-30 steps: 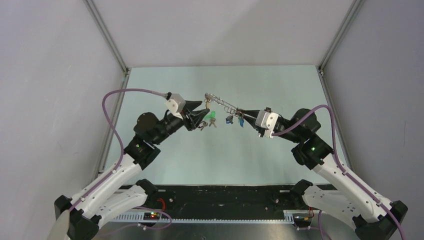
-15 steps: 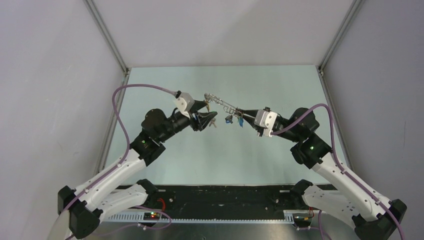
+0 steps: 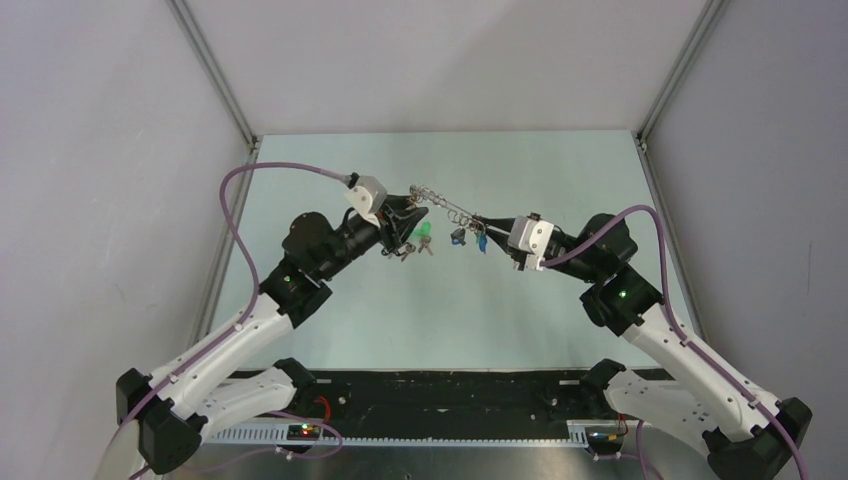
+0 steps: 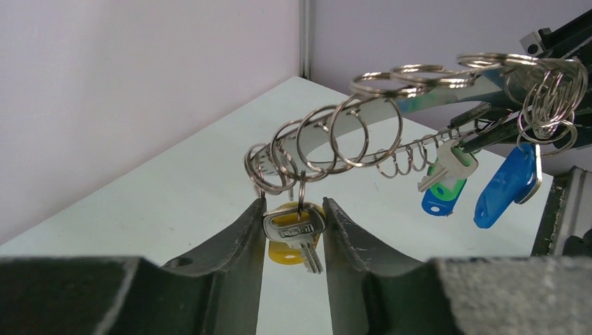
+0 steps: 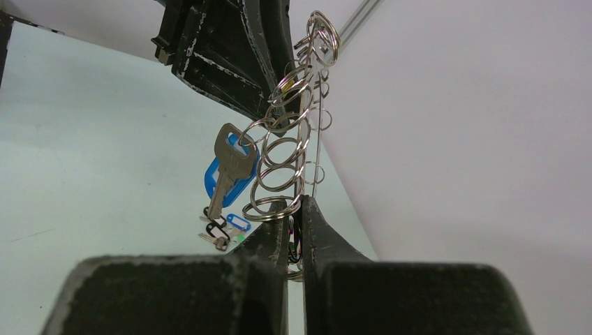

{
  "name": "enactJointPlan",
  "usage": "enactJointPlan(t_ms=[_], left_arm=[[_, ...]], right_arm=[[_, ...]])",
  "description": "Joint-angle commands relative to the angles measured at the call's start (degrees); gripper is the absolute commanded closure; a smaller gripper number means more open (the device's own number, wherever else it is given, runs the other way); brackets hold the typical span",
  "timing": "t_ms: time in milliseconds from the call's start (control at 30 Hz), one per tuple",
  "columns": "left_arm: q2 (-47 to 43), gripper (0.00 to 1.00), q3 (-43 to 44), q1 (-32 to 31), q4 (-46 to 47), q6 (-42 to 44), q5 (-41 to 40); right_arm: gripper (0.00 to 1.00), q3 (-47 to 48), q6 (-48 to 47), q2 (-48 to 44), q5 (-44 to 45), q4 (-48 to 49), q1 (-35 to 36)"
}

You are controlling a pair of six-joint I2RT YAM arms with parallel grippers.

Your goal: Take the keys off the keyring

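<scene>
The keyring (image 3: 450, 208), a flat grey band fringed with split rings, hangs in mid-air between both arms. My right gripper (image 5: 300, 201) is shut on its near end, and a silver key with a blue tag (image 5: 227, 171) dangles just beyond. In the left wrist view my left gripper (image 4: 293, 202) has its fingers on either side of the head of a silver key with a yellow tag (image 4: 294, 229), which hangs from the ring's far end. More keys with blue tags (image 4: 508, 183) hang near the right gripper's end. In the top view the left gripper (image 3: 414, 213) sits at the ring's left tip.
A few loose keys with black, blue and green tags (image 5: 220, 230) lie on the pale table (image 3: 450, 310) below the ring. Grey walls with metal corner posts (image 3: 215, 75) close in the back and sides. Purple cables loop over both arms.
My left gripper moved slightly at the ring's left end, and its jaws narrowed around the yellow-tagged key. The right gripper and the ring stayed put.
</scene>
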Motion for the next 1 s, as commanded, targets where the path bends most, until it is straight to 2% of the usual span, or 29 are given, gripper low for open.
enactJointPlan(t_ms=[0, 67, 200, 400, 733, 967], left_arm=[[-1.74, 0.55, 0.21, -0.38, 1.21, 0.78, -3.02], [-2.45, 0.47, -0.53, -0.37, 1.15, 0.64, -3.86], [-3.89, 0.42, -1.98, -0.39, 1.08, 0.66, -5.46], [-4.10, 0.43, -2.16, -0.38, 0.83, 1.14, -7.11], [-1.02, 0.43, 0.14, -0.64, 0.93, -1.30, -0.08], [-0.22, 0.43, 0.63, -2.38, 1.01, -1.30, -2.18]], right_arm=[[1.00, 3.26, 0.24, -0.51, -0.59, 3.99, -0.73], [1.00, 3.25, 0.35, -0.54, -0.76, 3.90, -0.89], [1.00, 3.23, 0.49, -0.45, -1.14, 3.77, -1.15], [1.00, 3.26, 0.82, -0.38, -1.45, 3.85, -1.36], [1.00, 3.21, 0.94, -0.24, -1.69, 4.02, -1.57], [1.00, 3.26, 1.21, -0.10, -1.98, 4.28, -1.68]])
